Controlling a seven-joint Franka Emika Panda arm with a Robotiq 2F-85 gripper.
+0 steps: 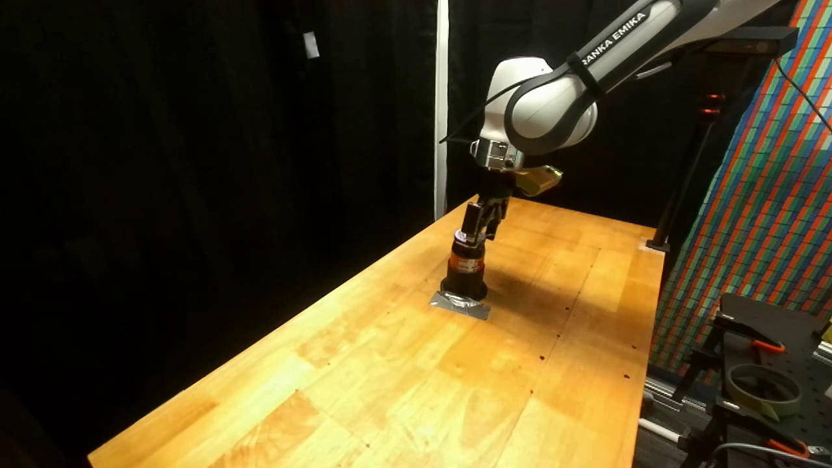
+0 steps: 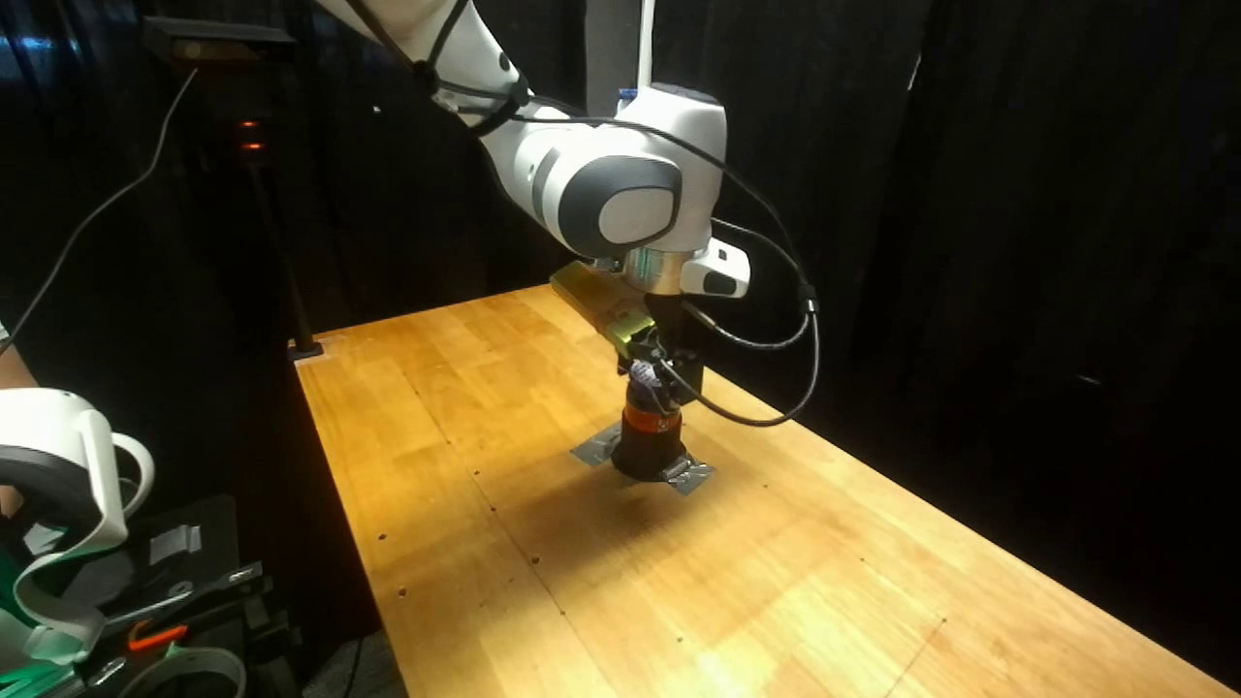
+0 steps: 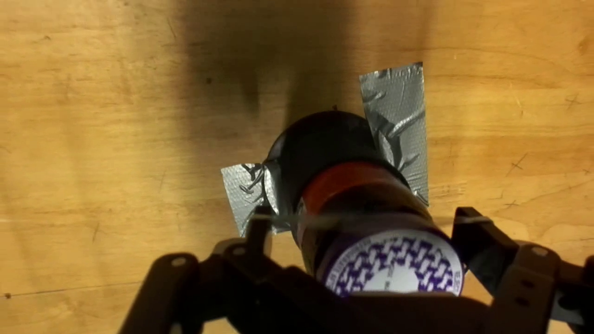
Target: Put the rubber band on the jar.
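The jar has a dark body, an orange-red band and a purple-and-white lid. It stands in a black base and shows in both exterior views [image 1: 466, 263] [image 2: 652, 419] and the wrist view [image 3: 394, 262]. My gripper [image 3: 364, 218] is open, with fingertips on either side of the jar's upper part; the right fingertip is close to the lid's edge. A thin pale rubber band [image 3: 320, 219] is stretched between the fingertips and crosses the jar in the wrist view. The band's far strand is hidden. In the exterior views the gripper [image 1: 481, 227] [image 2: 662, 373] is at the jar's top.
Grey tape strips [image 3: 401, 125] [image 1: 460, 305] [image 2: 690, 475] fix the black base [image 3: 325, 144] to the wooden table [image 1: 416, 390]. A dark post [image 1: 682, 175] stands at a table corner. A side cart [image 1: 767, 364] holds a tape roll [image 1: 764, 390] and tools.
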